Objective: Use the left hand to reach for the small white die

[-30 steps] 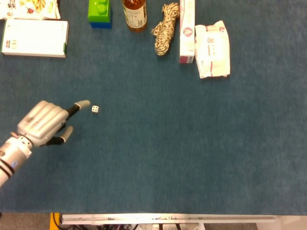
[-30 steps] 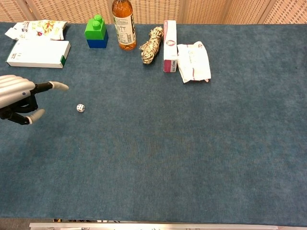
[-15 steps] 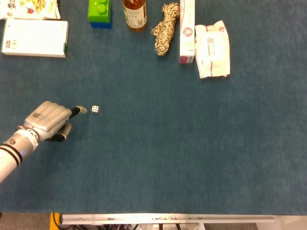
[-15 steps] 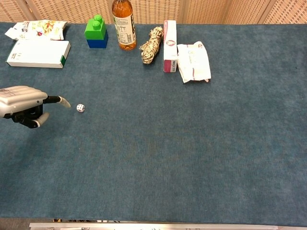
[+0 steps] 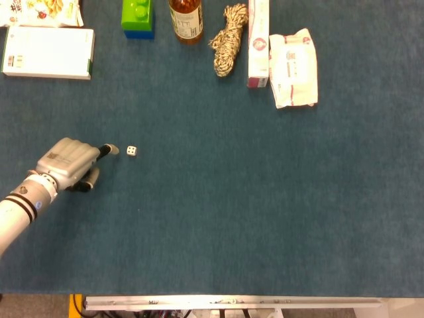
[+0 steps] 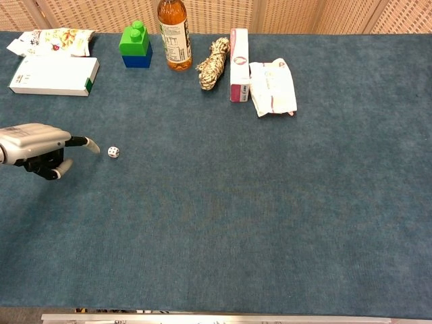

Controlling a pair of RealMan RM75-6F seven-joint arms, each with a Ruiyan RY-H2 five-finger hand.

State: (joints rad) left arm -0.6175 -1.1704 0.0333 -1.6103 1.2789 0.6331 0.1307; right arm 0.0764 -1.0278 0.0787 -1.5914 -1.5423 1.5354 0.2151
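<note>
The small white die (image 5: 132, 151) (image 6: 113, 152) lies by itself on the blue table cloth (image 5: 238, 199), left of centre. My left hand (image 5: 69, 162) (image 6: 37, 142) hovers low just to its left, back upward. One finger stretches toward the die, its tip a short gap away and not touching. The thumb sits lower, apart from that finger, and the hand holds nothing. My right hand shows in neither view.
Along the far edge stand a white box (image 5: 48, 53), a snack bag (image 6: 47, 40), a green and blue block (image 5: 138, 16), a bottle (image 5: 185, 20), a rope bundle (image 5: 227, 38), a pink and white carton (image 5: 258, 43) and a white packet (image 5: 293, 67).
My left hand has dropped lower toward the cloth and drawn its fingers in somewhat. Its outstretched fingertip stays just left of the die, which has not moved.
</note>
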